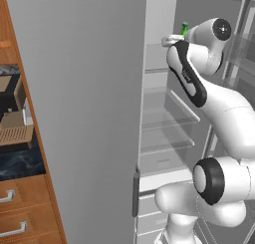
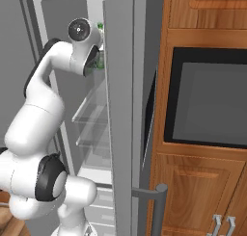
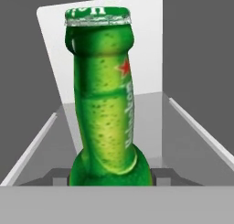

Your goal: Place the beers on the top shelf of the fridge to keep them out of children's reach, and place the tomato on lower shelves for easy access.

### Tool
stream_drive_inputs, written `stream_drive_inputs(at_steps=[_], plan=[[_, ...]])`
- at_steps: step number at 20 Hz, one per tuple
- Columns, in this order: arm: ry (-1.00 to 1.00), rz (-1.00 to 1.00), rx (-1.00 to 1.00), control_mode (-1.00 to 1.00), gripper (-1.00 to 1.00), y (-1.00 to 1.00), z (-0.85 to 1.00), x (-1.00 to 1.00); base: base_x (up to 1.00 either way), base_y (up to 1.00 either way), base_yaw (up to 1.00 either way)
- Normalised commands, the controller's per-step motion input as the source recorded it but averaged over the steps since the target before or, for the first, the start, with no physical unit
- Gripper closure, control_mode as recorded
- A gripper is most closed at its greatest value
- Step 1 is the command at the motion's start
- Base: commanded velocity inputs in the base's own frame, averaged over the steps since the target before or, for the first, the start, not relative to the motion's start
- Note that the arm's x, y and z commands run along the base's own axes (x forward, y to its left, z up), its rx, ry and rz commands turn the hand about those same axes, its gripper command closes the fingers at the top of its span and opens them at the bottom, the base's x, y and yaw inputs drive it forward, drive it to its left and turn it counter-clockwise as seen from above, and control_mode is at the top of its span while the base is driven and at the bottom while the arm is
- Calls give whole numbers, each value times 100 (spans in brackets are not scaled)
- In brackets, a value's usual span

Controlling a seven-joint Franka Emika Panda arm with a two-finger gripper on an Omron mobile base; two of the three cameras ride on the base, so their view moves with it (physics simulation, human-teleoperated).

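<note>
Home kitchen, rendered. Evidence: tall light-grey fridge [image 1: 84, 113] w/ door swung open, pale interior, clear glass shelves [image 1: 167, 121] stacked mid-frame & drawers [image 1: 149, 213] at the bottom. Warm wooden cabinets [image 2: 202, 191] w/ metal pull handles at lower right of right base view; more wooden drawers [image 1: 20, 208] at lower left of left base view. Built-in oven [image 2: 207, 98] w/ dark glass front set into the wood at right of frame. Dark marbled counter [image 1: 20, 163] at left of left base view, small appliance [image 1: 12, 113] on it, type unclear. Green beer bottle [image 3: 107, 99] inside fridge, seen up close in hand view.
</note>
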Motion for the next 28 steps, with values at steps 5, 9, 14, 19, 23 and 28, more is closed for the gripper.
stream_drive_inputs(at_steps=[5,9,14,19,23,28], plan=[[0,3,0,-100,100,-4,0,45,0,0,0],[0,3,0,-100,100,-1,0,45,0,0,0],[0,2,0,-100,100,0,-3,46,0,0,0],[0,3,0,-100,100,0,-10,39,0,0,0],[0,3,0,-100,100,0,-19,37,0,0,0],[0,4,-1,-100,100,0,-32,32,0,0,0]])
